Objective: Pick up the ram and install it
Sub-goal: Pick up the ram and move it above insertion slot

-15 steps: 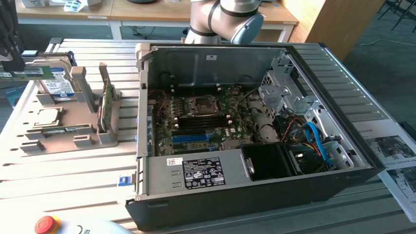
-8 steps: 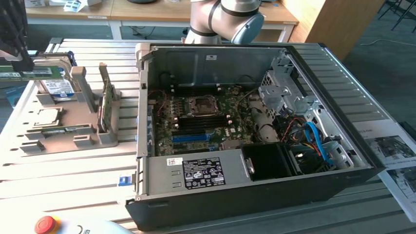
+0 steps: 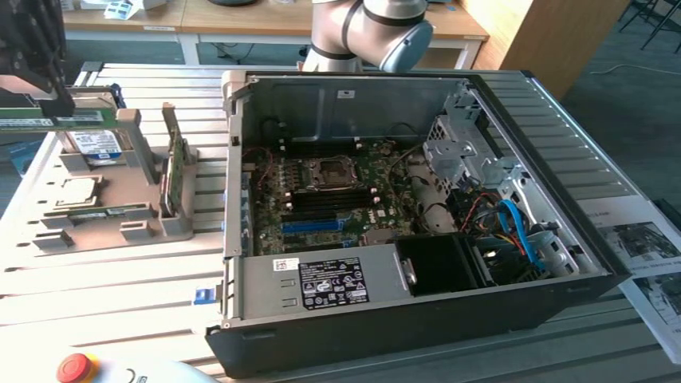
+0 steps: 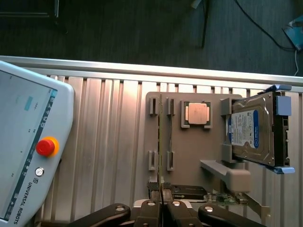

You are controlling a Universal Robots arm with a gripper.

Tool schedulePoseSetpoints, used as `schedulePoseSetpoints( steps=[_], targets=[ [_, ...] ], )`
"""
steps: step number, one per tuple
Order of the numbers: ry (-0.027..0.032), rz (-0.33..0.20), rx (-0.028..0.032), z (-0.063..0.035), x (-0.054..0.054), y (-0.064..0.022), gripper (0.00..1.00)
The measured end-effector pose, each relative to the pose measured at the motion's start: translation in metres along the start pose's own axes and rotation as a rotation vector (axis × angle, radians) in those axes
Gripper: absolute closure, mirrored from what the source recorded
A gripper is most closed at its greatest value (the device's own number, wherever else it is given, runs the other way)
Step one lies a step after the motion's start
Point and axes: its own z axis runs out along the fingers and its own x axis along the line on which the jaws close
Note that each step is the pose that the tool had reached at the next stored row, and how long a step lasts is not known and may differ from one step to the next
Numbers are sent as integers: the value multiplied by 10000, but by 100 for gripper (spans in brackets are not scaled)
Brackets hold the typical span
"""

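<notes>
My gripper [image 3: 48, 110] hangs high at the exterior view's far left, above the grey parts fixture [image 3: 159, 227], and is shut on the ram [image 3: 64, 121], a long thin green stick held level. In the wrist view the fingers [image 4: 150, 210] pinch the ram's thin edge [image 4: 161, 194], which runs out over the fixture's [image 4: 189, 156] slotted holders. A second ram [image 3: 112, 213] lies on edge in a fixture slot beside the processor chip [image 3: 72, 191]. The open computer case [image 3: 319, 96] lies to the exterior view's right, and its motherboard shows black and blue memory slots [image 3: 317, 217].
A hard drive [image 4: 253, 127] with a blue-white label stands in the fixture, next to the square processor [image 4: 197, 113]. A green board [image 3: 172, 163] stands upright on the fixture's near-case side. A teach pendant [image 4: 28, 151] with a red stop button [image 3: 75, 367] lies on the slatted table.
</notes>
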Motion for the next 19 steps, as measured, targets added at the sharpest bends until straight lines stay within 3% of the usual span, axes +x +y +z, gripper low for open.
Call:
schedulePoseSetpoints(
  steps=[19],
  targets=[
    [1,0,-1,-40,42,-480,88]
  ],
)
